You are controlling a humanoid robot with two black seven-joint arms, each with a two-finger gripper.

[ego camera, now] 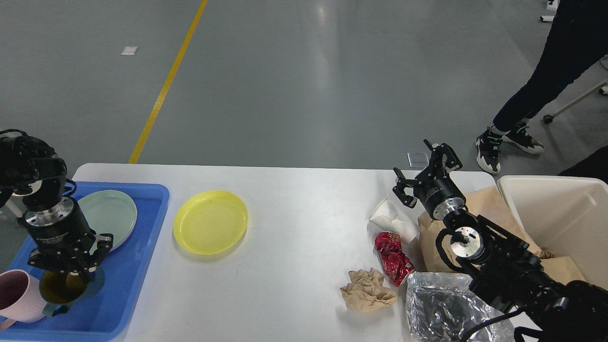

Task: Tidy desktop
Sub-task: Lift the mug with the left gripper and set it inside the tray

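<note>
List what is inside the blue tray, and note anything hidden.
The blue tray holds a pale green plate and a pink mug; a dark green cup is held above it. The left gripper covers part of that cup.

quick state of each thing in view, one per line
left claw: holding green mug
right claw: open, empty
green mug: held above tray
pink mug: upright
yellow plate: empty, on desktop
paper cup: tipped over
brown paper: crumpled
</note>
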